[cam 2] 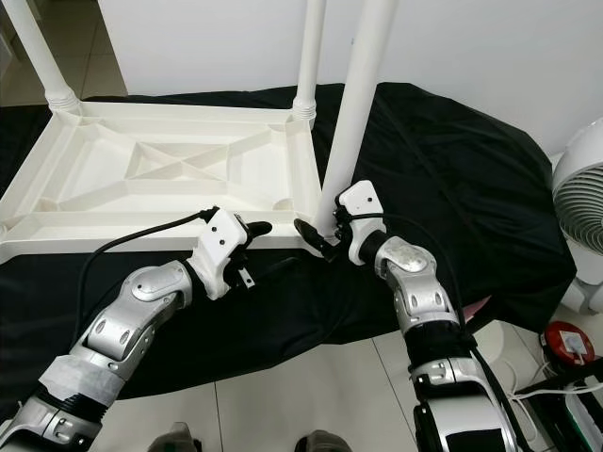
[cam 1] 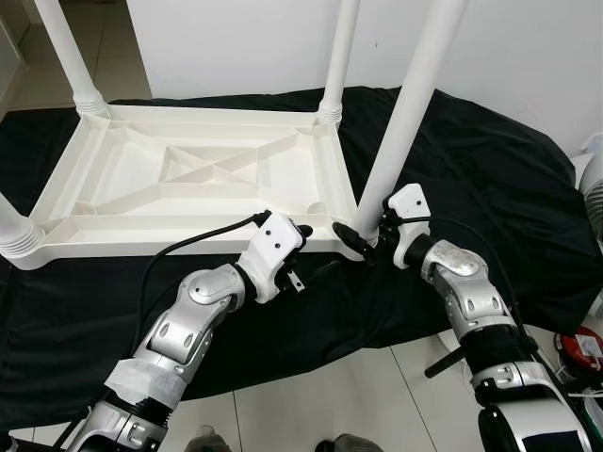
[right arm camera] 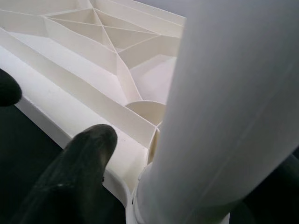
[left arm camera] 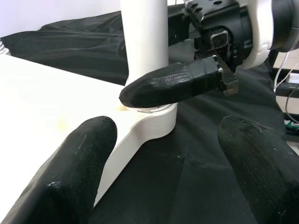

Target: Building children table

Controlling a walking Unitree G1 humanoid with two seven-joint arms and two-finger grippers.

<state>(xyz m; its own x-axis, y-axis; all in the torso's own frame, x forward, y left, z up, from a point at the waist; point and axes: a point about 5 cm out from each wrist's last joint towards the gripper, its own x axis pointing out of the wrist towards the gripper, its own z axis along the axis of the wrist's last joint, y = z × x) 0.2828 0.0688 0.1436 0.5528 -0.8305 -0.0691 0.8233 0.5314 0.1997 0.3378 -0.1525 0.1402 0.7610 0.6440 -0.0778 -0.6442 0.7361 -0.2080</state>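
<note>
A white plastic table (cam 1: 188,169) lies upside down on a black cloth (cam 1: 490,188), ribbed underside up. White legs stand in its corners. My right gripper (cam 1: 363,240) is open at the near right leg (cam 1: 405,122) just above its socket; one black finger (left arm camera: 177,86) lies across the leg's front, the other is hidden behind it. The right wrist view has this leg (right arm camera: 233,107) close beside one finger (right arm camera: 70,177). My left gripper (cam 1: 300,256) is open at the table's near edge, left of that corner, its fingers (left arm camera: 70,172) wide apart.
Other legs rise at the far left corner (cam 1: 71,56), far right corner (cam 1: 337,66) and near left corner (cam 1: 14,231). A white fan (cam 2: 579,207) and a red object (cam 1: 579,347) with cables sit on the right. White tiled floor (cam 1: 320,405) lies below the cloth.
</note>
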